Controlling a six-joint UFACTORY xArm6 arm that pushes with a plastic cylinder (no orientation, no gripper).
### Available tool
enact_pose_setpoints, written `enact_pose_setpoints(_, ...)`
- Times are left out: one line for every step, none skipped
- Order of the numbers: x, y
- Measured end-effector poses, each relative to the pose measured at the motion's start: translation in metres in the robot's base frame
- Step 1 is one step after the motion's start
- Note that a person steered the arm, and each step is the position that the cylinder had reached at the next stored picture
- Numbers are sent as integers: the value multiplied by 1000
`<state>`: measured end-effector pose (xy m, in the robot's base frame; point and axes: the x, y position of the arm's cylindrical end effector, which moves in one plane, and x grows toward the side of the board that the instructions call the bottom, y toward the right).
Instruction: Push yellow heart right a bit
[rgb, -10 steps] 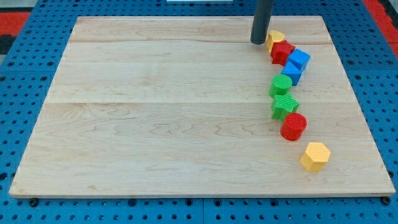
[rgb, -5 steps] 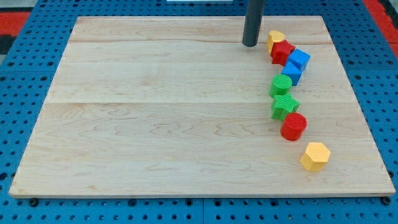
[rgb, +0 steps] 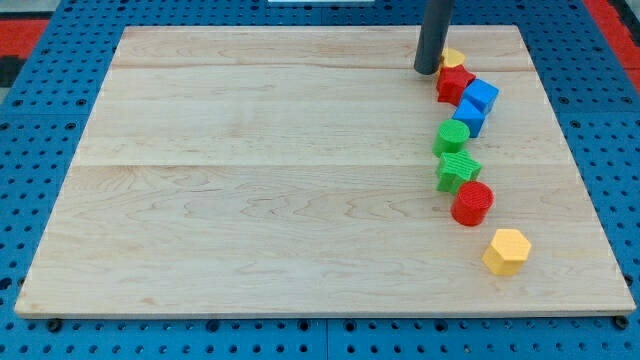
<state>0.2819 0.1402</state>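
The yellow heart (rgb: 453, 57) lies near the view's top right of the wooden board (rgb: 250, 170), partly hidden behind my rod. My tip (rgb: 427, 70) rests on the board at the heart's left edge, touching or nearly touching it. A red block (rgb: 455, 83) sits just below the heart, against it.
Below the red block a chain runs down the view's right: a blue cube, a blue triangle, a green cylinder (rgb: 451, 135), a green star (rgb: 458, 170), a red cylinder (rgb: 472, 203) and a yellow hexagon (rgb: 506, 250). The board's right edge is close.
My rod swung left away from the yellow heart, then came back right against its left side. The heart now sits slightly further right.
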Motion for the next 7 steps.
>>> enact_pose_setpoints(0, 7)
enact_pose_setpoints(0, 8)
enact_pose_setpoints(0, 8)
enact_pose_setpoints(0, 9)
enact_pose_setpoints(0, 16)
enact_pose_setpoints(0, 21)
enact_pose_setpoints(0, 26)
